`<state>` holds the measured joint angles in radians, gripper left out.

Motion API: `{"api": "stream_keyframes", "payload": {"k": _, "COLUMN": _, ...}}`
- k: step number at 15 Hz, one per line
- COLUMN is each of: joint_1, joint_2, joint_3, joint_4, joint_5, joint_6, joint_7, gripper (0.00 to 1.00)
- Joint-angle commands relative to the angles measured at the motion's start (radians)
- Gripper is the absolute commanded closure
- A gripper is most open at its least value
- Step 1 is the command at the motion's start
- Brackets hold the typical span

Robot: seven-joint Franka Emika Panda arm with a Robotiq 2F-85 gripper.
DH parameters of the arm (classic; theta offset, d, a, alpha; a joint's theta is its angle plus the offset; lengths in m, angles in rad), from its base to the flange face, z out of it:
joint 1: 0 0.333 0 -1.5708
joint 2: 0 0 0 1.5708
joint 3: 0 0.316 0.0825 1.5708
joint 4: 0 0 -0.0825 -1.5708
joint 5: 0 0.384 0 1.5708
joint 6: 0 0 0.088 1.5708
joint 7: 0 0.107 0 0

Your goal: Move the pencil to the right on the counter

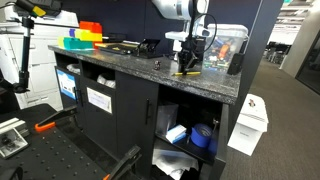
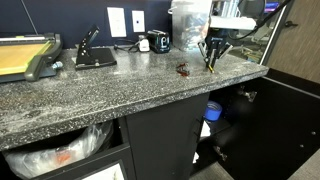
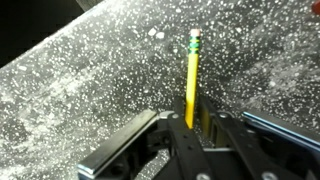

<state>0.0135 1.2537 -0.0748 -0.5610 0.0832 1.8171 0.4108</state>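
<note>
The pencil (image 3: pixel 192 75) is a thin yellow stick with a green band and eraser at its far tip. In the wrist view it sticks out from between my gripper's fingers (image 3: pixel 193 112), which are closing on it. In both exterior views the gripper (image 1: pixel 188 62) (image 2: pixel 212 56) points down over the end of the dark speckled counter (image 1: pixel 120 62) (image 2: pixel 100 95). The pencil (image 1: pixel 187 70) (image 2: pixel 210 65) lies below it, flat on the surface. The counter (image 3: pixel 80 80) fills the wrist view.
A small dark object (image 2: pixel 183 70) (image 1: pixel 155 65) lies on the counter beside the gripper. A clear plastic container (image 2: pixel 190 25) (image 1: pixel 228 48) stands behind it. Yellow and orange bins (image 1: pixel 82 38), a paper cutter (image 2: pixel 25 55) and a black tool (image 2: pixel 95 55) sit further along. The counter's end edge (image 2: pixel 255 68) is close.
</note>
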Motion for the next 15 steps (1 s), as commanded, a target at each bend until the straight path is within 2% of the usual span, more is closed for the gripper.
{"api": "stream_keyframes", "payload": {"k": 1, "joint_1": -0.003, "joint_2": 0.035, "joint_3": -0.008, "joint_4": 0.058, "joint_5": -0.005, "joint_6": -0.041, "joint_7": 0.028, "gripper": 1.00}}
{"api": "stream_keyframes", "payload": {"k": 7, "joint_1": -0.013, "joint_2": 0.001, "joint_3": -0.005, "joint_4": 0.056, "joint_5": -0.003, "joint_6": -0.064, "joint_7": 0.020, "gripper": 0.98}}
{"api": "stream_keyframes", "payload": {"k": 12, "joint_1": -0.089, "joint_2": -0.053, "joint_3": -0.002, "joint_4": 0.079, "joint_5": 0.007, "joint_6": -0.093, "joint_7": -0.024, "gripper": 0.98}}
{"api": "stream_keyframes", "payload": {"k": 15, "joint_1": -0.138, "joint_2": -0.036, "joint_3": -0.007, "joint_4": 0.078, "joint_5": 0.000, "joint_6": -0.098, "joint_7": -0.040, "gripper": 0.98}}
